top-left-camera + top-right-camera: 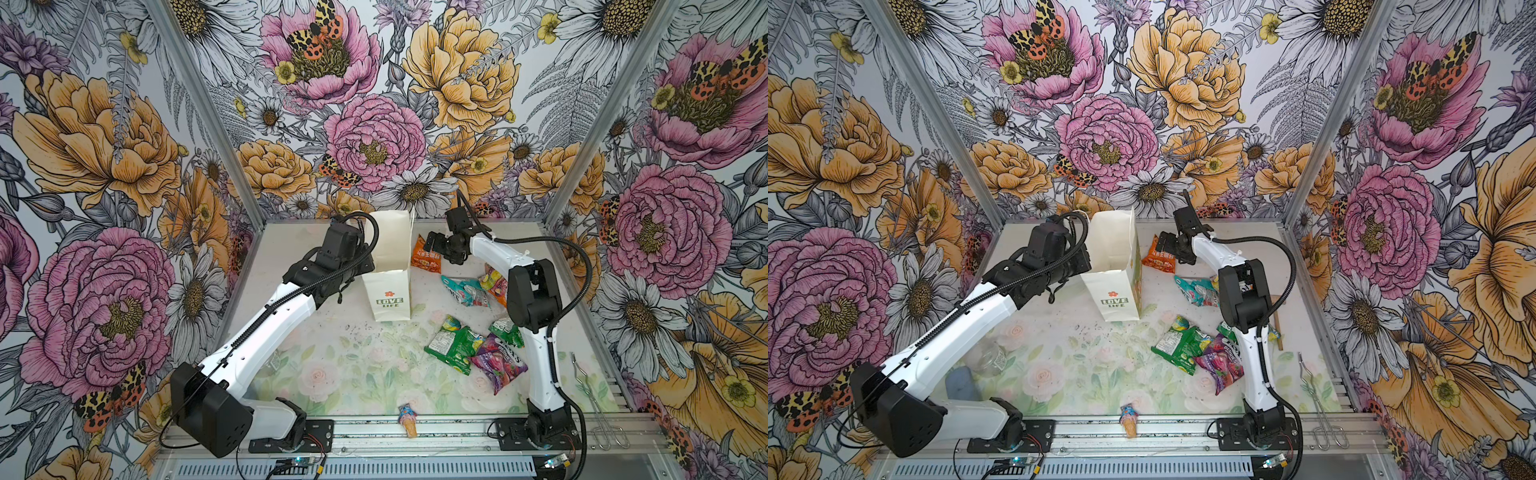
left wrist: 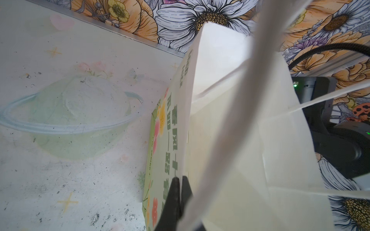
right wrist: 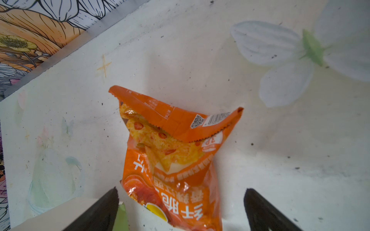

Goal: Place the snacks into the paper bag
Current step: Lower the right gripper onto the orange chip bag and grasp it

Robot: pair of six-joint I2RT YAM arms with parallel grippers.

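The white paper bag (image 1: 386, 266) (image 1: 1115, 257) stands upright and open at the back of the table. My left gripper (image 2: 179, 179) is shut on its side wall (image 2: 230, 120) near the rim. To the bag's right lies an orange snack packet (image 1: 426, 259) (image 3: 176, 160). My right gripper (image 1: 432, 245) (image 3: 181, 190) hangs open over it, one finger on each side, apart from it. Further right and nearer the front lie a teal packet (image 1: 467, 291), a pink-yellow one (image 1: 492, 284), two green ones (image 1: 453, 340) (image 1: 505, 330) and a purple one (image 1: 498, 361).
An ice-cream-cone trinket (image 1: 408, 419) lies at the front edge. Metal tongs (image 1: 598, 399) rest at the front right. A glass jar (image 1: 986, 359) and a blue object (image 1: 961, 384) sit under the left arm. Flowered walls close in three sides.
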